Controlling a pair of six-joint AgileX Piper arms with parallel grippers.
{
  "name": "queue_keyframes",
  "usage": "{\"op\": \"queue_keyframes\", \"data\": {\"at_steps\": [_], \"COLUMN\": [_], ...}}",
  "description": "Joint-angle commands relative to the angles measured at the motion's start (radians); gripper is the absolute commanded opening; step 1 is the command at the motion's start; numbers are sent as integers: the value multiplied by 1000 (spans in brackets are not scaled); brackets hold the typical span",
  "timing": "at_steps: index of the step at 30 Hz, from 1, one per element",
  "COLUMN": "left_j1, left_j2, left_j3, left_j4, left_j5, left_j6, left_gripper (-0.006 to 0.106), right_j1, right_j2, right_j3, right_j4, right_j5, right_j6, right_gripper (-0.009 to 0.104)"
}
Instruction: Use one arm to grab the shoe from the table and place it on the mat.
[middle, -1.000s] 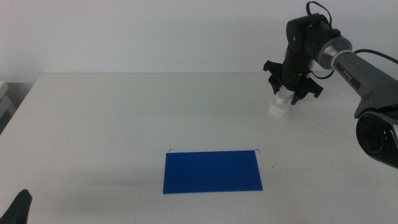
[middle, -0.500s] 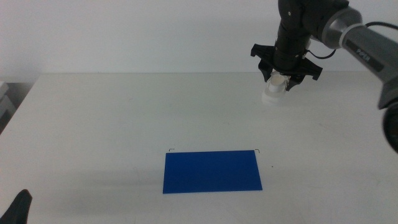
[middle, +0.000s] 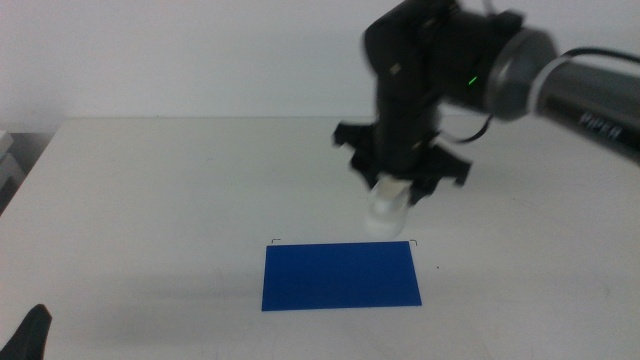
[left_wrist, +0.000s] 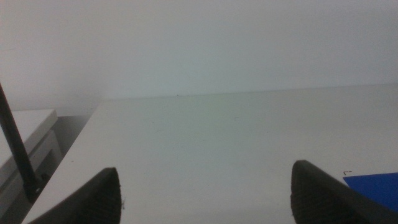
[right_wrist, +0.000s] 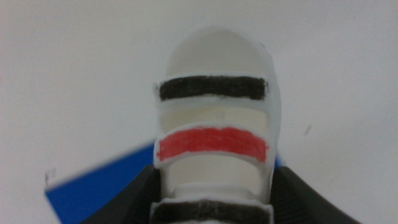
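Working arm: the right arm (middle: 540, 80) reaches in from the right side and hangs above the counter (middle: 150, 190), just past the far edge of the mat (middle: 341, 276).
Right gripper (middle: 395, 195): its fingers (right_wrist: 127, 199) are closed against the two sides of the shoe (middle: 387, 212); the wrist view shows dark finger surfaces pressed on both flanks of the sole.
Shoe position: carried in the air, clear of the counter, hanging toe-down below the gripper. In the middle view it sits over the far long edge of the mat, toward the right corner mark.
Shoe axis: the long axis runs straight out from the fingers, as the right wrist view shows, with a black strap nearest the toe, the red strap (right_wrist: 211, 144) in the middle and a second black strap at the fingers.
Key relation: the mat lies at about 7 o'clock from the shoe in the middle view. Judged from this, the shoe must travel toward the viewer and slightly left, then descend.
Risk: a release here would probably leave the shoe straddling the far edge.
Left gripper (left_wrist: 205, 193): waits at the near left corner, fingers spread wide, holding nothing.
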Motion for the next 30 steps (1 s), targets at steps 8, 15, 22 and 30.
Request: {"op": "queue_keyframes", "data": {"at_steps": [8,15,22,30], "left_j1": [-4,-4,-4,-4], "left_j2": [-14,-14,-14,-14], "left_j3": [7,7,7,7], "left_j4": [-10,-10,-10,-10], "left_j5": [-82,-82,-82,-82], "left_j6": [-5,-5,-5,-5], "left_gripper": [94,94,94,94], "right_j1": [121,121,121,121], "right_j2": [-44,-44,-44,-44], "right_j3": [9,9,9,9], "right_j4": [-53,-63,-71,-78], "right_j5": [51,53,53,43], "right_j6": [123,4,-413,-865], "right_gripper": [-4,-4,-4,-4]}}
